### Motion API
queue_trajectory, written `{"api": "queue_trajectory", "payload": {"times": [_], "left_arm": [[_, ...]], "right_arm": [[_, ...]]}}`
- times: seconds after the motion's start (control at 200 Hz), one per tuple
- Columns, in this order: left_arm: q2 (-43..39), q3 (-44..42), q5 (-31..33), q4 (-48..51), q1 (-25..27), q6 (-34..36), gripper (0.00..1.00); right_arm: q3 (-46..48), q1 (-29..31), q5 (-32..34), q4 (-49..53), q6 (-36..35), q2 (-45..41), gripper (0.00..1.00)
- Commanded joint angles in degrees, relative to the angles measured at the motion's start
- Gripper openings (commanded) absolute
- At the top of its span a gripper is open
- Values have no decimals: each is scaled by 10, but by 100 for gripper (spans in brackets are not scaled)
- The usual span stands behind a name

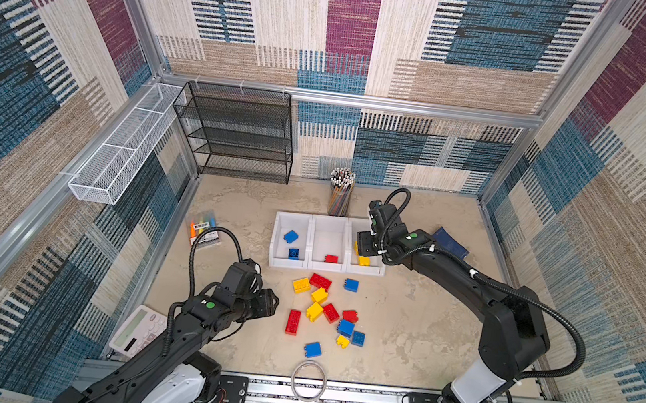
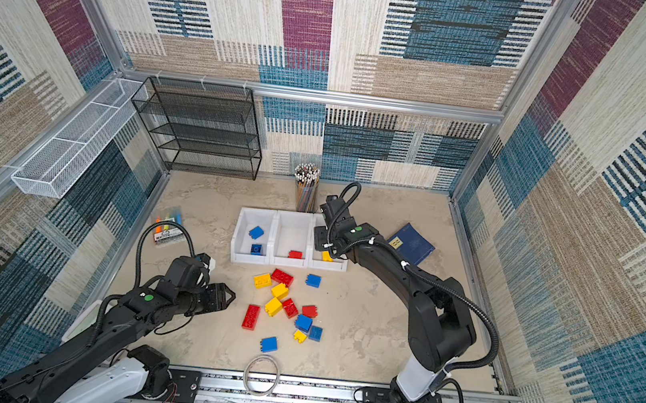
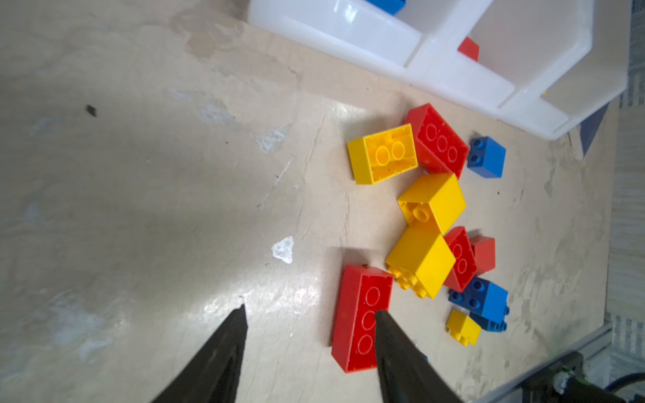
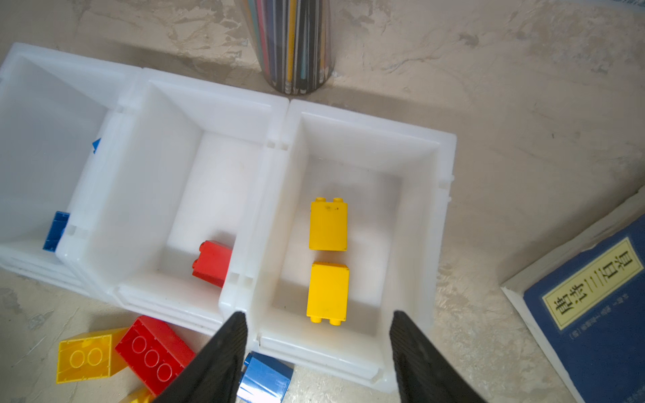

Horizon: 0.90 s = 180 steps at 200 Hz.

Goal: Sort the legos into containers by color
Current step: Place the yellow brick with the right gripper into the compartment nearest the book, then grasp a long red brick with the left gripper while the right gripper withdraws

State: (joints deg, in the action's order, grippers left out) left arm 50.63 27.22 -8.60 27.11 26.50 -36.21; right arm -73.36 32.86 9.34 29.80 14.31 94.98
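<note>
Three white containers stand in a row. The left one (image 1: pixel 276 243) holds two blue legos (image 1: pixel 291 236), the middle one (image 1: pixel 330 228) a red lego (image 1: pixel 331 259), and the right one (image 4: pixel 363 139) two yellow legos (image 4: pixel 328 226). My right gripper (image 4: pixel 318 314) hangs open over the right container's front lip with nothing between its fingers. Several loose red, yellow and blue legos (image 1: pixel 324 311) lie on the table in front. My left gripper (image 3: pixel 310 310) is open and empty, low at the pile's left side, one finger over a long red lego (image 3: pixel 352 307).
A pencil cup (image 1: pixel 341 192) stands just behind the containers and a blue book (image 1: pixel 450 243) lies to their right. A highlighter pack (image 1: pixel 204 230) and a calculator (image 1: pixel 138 330) lie at the left. A black mesh rack (image 1: pixel 237 133), a white wire basket (image 1: pixel 121 157) and a wire ring (image 1: pixel 308 380) are also in view.
</note>
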Motion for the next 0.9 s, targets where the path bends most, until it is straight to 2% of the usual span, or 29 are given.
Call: {"api": "queue_trajectory", "payload": {"times": [0.0, 0.085, 0.2, 0.331, 0.481, 0.736, 0.897], "left_arm": [[31, 7, 31, -26, 53, -8, 62], [77, 16, 34, -52, 97, -18, 62], [145, 47, 38, -60, 131, -11, 62], [201, 82, 55, -34, 153, 1, 61], [226, 93, 65, -22, 162, 21, 59], [254, 102, 79, -14, 174, 31, 49], [272, 109, 80, -15, 183, 37, 36]], "right_arm": [[24, 0, -9, -7, 24, -28, 68], [46, 1, -10, -7, 32, -50, 68], [75, 0, -15, -6, 41, -74, 68], [104, 1, -13, -5, 54, -98, 68], [128, 1, -11, -8, 67, -120, 68], [142, 1, -11, -11, 77, -132, 68], [142, 1, -13, -11, 79, -134, 67]]}}
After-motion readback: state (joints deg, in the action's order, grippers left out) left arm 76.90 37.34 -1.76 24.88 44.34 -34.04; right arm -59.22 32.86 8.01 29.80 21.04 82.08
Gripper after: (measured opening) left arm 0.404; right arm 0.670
